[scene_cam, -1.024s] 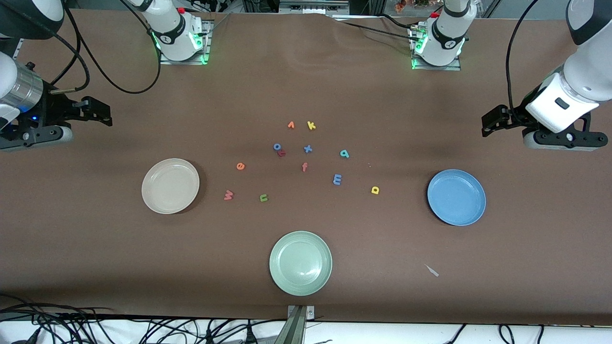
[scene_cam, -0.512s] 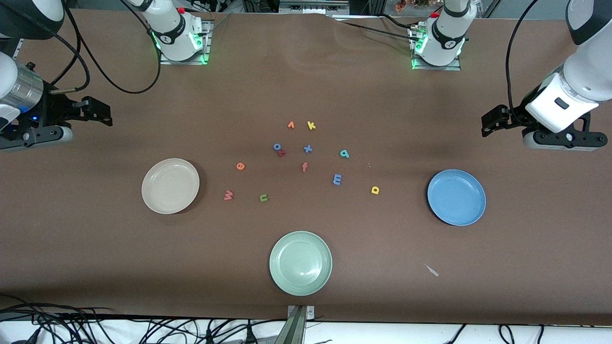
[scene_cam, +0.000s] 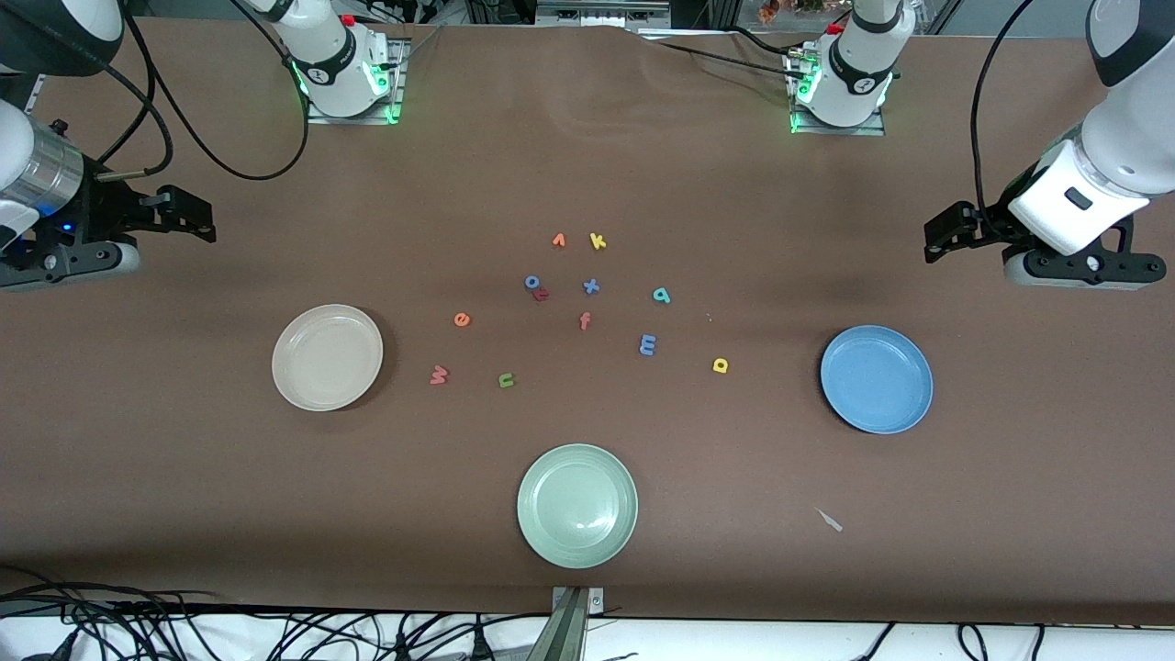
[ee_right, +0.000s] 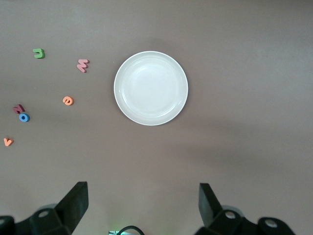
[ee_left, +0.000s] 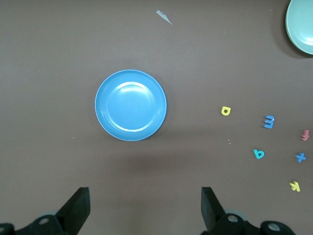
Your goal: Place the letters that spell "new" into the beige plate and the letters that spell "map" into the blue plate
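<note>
Near the beige plate (scene_cam: 327,357) lie the orange "e" (scene_cam: 462,319), salmon "w" (scene_cam: 439,375) and green "n" (scene_cam: 506,379). Toward the blue plate (scene_cam: 877,378) lie the blue "m" (scene_cam: 647,344), teal "a" (scene_cam: 661,295) and yellow "p" (scene_cam: 721,365). Both plates hold nothing. My left gripper (ee_left: 145,205) hangs open and empty over bare table at the left arm's end, with the blue plate (ee_left: 130,105) in its view. My right gripper (ee_right: 142,203) hangs open and empty over bare table at the right arm's end, looking onto the beige plate (ee_right: 150,88).
A pale green plate (scene_cam: 576,505) sits nearest the front camera. Other letters cluster mid-table: orange "v" (scene_cam: 558,240), yellow "k" (scene_cam: 598,241), blue "o" (scene_cam: 531,282), blue "x" (scene_cam: 590,285), salmon "f" (scene_cam: 585,320). A pale scrap (scene_cam: 830,520) lies near the blue plate.
</note>
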Robot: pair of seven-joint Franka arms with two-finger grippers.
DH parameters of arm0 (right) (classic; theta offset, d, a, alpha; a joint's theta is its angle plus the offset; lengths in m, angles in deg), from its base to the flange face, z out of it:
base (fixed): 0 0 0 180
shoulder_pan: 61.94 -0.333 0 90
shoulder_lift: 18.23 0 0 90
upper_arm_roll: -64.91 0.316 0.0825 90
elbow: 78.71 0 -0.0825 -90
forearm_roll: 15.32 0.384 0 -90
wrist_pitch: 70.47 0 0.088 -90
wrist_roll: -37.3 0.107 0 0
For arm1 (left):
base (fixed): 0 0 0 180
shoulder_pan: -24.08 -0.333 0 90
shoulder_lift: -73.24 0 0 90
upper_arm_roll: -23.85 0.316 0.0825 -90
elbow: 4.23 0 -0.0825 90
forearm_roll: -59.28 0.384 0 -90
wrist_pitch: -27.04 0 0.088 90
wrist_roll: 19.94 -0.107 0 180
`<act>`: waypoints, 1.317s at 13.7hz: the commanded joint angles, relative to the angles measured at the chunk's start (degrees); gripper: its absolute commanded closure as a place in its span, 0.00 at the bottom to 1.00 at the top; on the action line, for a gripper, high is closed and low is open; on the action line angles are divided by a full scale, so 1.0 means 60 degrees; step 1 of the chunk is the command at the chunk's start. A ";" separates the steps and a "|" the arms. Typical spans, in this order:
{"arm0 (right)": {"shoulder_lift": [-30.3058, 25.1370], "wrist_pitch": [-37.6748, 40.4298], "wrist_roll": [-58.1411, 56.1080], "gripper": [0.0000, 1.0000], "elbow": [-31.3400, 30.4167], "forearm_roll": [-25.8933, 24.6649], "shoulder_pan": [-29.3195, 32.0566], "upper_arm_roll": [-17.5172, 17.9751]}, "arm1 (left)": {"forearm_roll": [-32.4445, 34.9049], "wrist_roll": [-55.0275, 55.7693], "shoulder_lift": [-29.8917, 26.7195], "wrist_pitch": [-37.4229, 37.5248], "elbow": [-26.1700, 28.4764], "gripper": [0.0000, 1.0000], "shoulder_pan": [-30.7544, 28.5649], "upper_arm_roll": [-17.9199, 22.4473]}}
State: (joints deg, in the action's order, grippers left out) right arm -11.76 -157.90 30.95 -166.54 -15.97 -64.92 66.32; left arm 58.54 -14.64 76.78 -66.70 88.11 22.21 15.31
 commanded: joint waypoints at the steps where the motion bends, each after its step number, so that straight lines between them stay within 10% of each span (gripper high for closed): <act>1: -0.0038 -0.0032 0.0165 0.00 -0.0098 -0.0038 -0.0001 0.0059 | -0.0185 -0.0151 0.0083 0.0096 -0.0229 0.00 -0.0070 -0.0055; 18: 0.0488 -0.3355 0.1805 0.00 -0.2323 0.0299 -0.1288 0.0147 | -0.0360 -0.0107 0.0345 0.0111 -0.0229 0.00 0.0032 -0.0040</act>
State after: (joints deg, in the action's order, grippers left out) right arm -10.03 -174.70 40.18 -178.70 -15.03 -70.90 67.33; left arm 58.46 -14.64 76.94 -66.68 88.12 22.29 15.05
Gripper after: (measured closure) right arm 0.000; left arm 0.000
